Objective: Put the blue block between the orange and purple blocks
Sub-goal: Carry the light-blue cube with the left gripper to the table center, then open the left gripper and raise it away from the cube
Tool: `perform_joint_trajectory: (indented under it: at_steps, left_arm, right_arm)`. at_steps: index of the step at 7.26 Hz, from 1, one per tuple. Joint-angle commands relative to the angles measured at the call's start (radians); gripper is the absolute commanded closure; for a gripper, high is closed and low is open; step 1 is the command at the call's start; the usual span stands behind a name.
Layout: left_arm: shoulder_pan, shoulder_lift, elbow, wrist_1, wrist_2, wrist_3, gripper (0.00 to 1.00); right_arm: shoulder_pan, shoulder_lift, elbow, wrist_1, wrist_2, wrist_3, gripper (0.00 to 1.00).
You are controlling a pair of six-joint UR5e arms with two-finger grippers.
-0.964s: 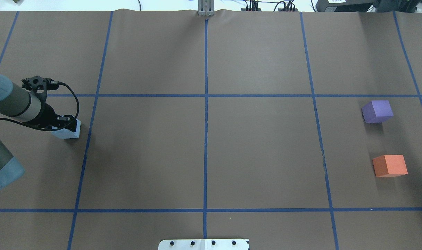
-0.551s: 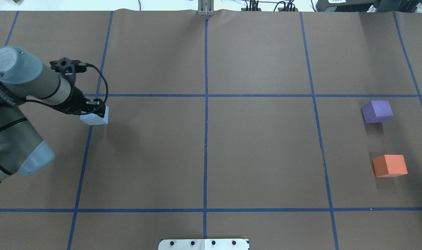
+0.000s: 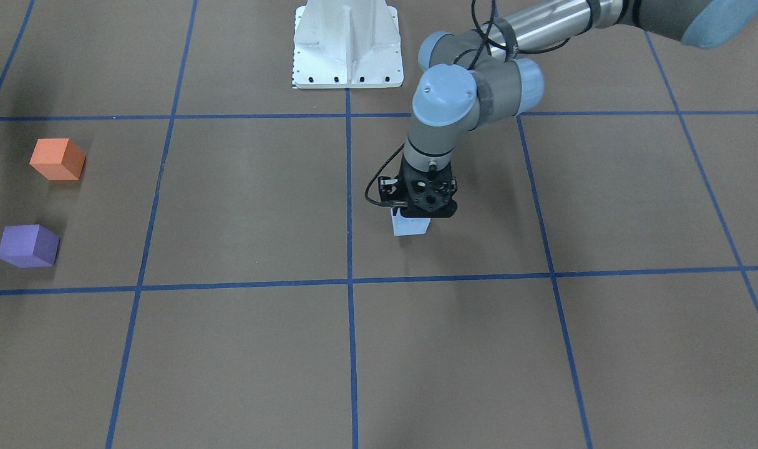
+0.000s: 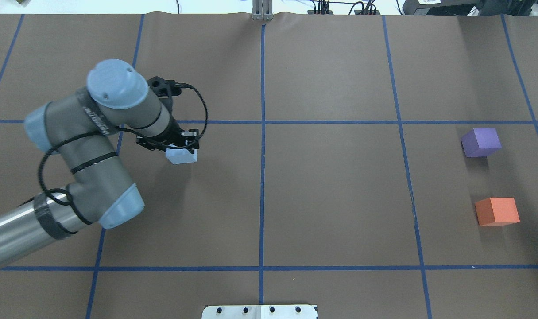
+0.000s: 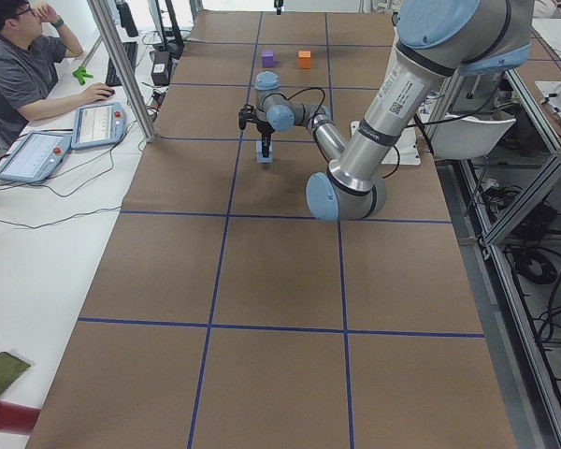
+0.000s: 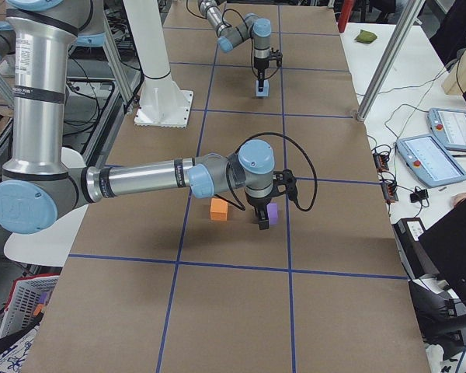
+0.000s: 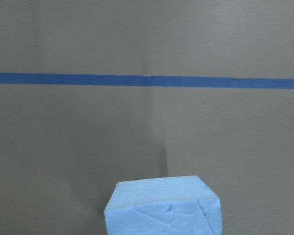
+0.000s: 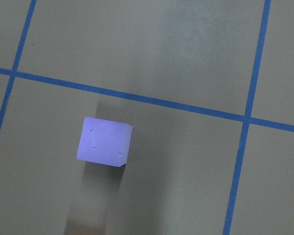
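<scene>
I'm holding the left gripper (image 4: 180,149) clamped on the blue block (image 4: 182,157). In the overhead view, the gap I'm aiming for is lying well off at three o'clock, with the orange block (image 4: 497,212) nearer the robot's base and the purple block (image 4: 481,141) beyond it.

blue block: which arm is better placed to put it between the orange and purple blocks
Right. The left claw is shut on the blue block, so it likely need only set it down mid-table for the right arm to take across to the gap between the purple block and orange block.
</scene>
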Motion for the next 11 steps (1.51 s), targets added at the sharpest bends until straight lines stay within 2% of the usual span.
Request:
perform_joint_trajectory:
  at_steps: [1, 2, 3, 4, 5, 6, 7, 8, 10, 11]
  left_arm:
    - [0.056, -0.156, 0.139, 0.002, 0.035, -0.019, 0.63]
    - [0.063, -0.159, 0.15, 0.001, 0.035, -0.017, 0.58]
    - [0.073, -0.158, 0.15, -0.001, 0.06, -0.013, 0.34]
    - [0.099, -0.158, 0.148, 0.001, 0.124, -0.011, 0.01]
    - [0.095, -0.159, 0.13, -0.008, 0.138, -0.005, 0.01]
    - [0.049, -0.158, 0.063, -0.006, 0.112, 0.0, 0.01]
    - [-0.042, -0.111, 0.008, 0.001, -0.04, 0.003, 0.01]
    - [-0.128, -0.042, -0.032, 0.004, -0.163, 0.108, 0.01]
    - [-0.244, 0.209, -0.15, 0.002, -0.184, 0.4, 0.01]
    - [-0.317, 0.31, -0.17, 0.002, -0.184, 0.561, 0.01]
  right_arm:
    - [0.0, -0.001, 0.001, 0.001, 0.002, 0.0, 0.0]
    - [0.0, -0.001, -0.001, 0.001, 0.0, 0.0, 0.0]
    - [0.0, -0.001, -0.001, 0.001, 0.0, 0.0, 0.0]
    - [0.0, -0.001, 0.001, 0.001, 0.0, -0.001, 0.0]
    - [0.0, -0.001, 0.001, 0.001, 0.002, 0.0, 0.0]
    - [0.0, 0.011, 0.013, 0.0, 0.006, 0.008, 0.0]
    - [-0.03, 0.049, 0.022, 0.0, 0.012, 0.097, 0.0]
    - [-0.099, 0.098, 0.043, 0.0, 0.008, 0.221, 0.0]
    - [-0.254, 0.249, 0.076, -0.002, -0.023, 0.52, 0.0]
    - [-0.37, 0.334, 0.085, -0.003, -0.109, 0.686, 0.0]
